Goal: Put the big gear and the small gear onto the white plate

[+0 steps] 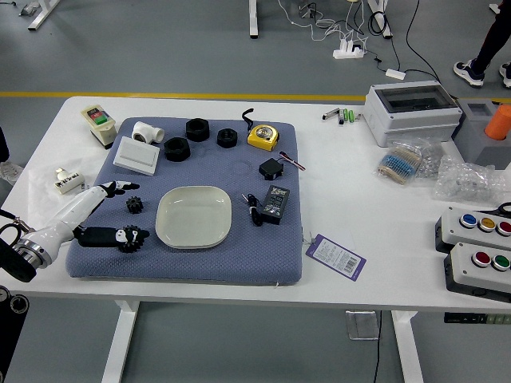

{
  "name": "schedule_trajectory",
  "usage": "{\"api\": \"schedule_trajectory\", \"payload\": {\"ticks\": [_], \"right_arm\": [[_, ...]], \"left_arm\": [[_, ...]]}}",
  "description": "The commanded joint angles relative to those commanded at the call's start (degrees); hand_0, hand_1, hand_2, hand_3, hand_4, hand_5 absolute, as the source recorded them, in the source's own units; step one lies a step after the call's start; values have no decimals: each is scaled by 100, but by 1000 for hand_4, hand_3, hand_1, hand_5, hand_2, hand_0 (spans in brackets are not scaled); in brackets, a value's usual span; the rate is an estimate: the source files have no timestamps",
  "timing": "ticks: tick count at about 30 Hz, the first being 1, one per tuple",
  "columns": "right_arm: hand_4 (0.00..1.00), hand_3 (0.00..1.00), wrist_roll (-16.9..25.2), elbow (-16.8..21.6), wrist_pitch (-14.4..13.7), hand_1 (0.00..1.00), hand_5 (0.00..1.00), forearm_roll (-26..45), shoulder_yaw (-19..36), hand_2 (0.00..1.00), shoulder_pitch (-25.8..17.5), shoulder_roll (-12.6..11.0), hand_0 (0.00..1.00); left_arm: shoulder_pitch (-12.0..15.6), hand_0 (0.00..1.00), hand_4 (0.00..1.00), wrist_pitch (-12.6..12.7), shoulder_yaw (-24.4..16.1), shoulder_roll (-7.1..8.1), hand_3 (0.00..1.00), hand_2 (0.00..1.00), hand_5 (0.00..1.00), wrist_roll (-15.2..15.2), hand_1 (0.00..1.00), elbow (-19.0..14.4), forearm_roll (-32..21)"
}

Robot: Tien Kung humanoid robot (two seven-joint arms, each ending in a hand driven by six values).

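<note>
The left hand (73,213) had its fingers (120,187) spread near both gears, the small gear (134,205) above the big gear (132,239), left of the plate (194,217). A low, square pinch, clear of the neighbouring gear, probably suited best.

Bright, even light; perhaps slightly soft.

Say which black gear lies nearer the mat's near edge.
The big gear, beside the lower left part of the white plate. The small gear is visibly smaller and lies farther from that edge.
</note>
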Motion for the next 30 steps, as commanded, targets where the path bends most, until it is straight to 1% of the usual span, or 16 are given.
{"api": "schedule_trajectory", "payload": {"ticks": [1,7,8,11,21,25,26,27,30], "right_arm": [[792,563,1,0,0,710,644,0,-1,737,0,0,697],[792,563,3,1,2,710,644,7,-16,737,-10,3,697],[792,563,4,1,2,710,644,9,-19,737,-11,4,697],[792,563,4,1,1,710,644,15,-35,737,-20,6,697],[789,562,9,2,-5,710,643,38,-59,737,-33,14,697],[789,562,9,3,-4,710,643,40,-72,737,-36,12,697],[789,562,10,4,-5,709,644,40,-76,737,-36,11,694],[789,562,10,4,-5,709,644,40,-77,737,-36,11,694],[789,562,15,5,-4,709,644,41,-71,737,-40,9,694]], "left_arm": [[2,780,998,29,21,13,805,807,267,-12,730,3,66],[42,780,998,190,153,75,805,807,267,-39,730,55,72],[47,760,998,200,168,81,792,762,215,-34,684,66,72],[39,760,998,246,269,119,792,762,215,3,684,205,72],[-81,736,998,372,442,145,788,743,239,42,672,578,72],[-177,736,998,540,452,94,788,743,239,49,672,785,72],[-196,721,998,583,448,78,767,725,214,67,661,836,72],[-204,721,998,600,446,72,767,725,214,75,661,857,72],[-239,721,998,815,458,51,767,725,214,103,661,978,72]]}}
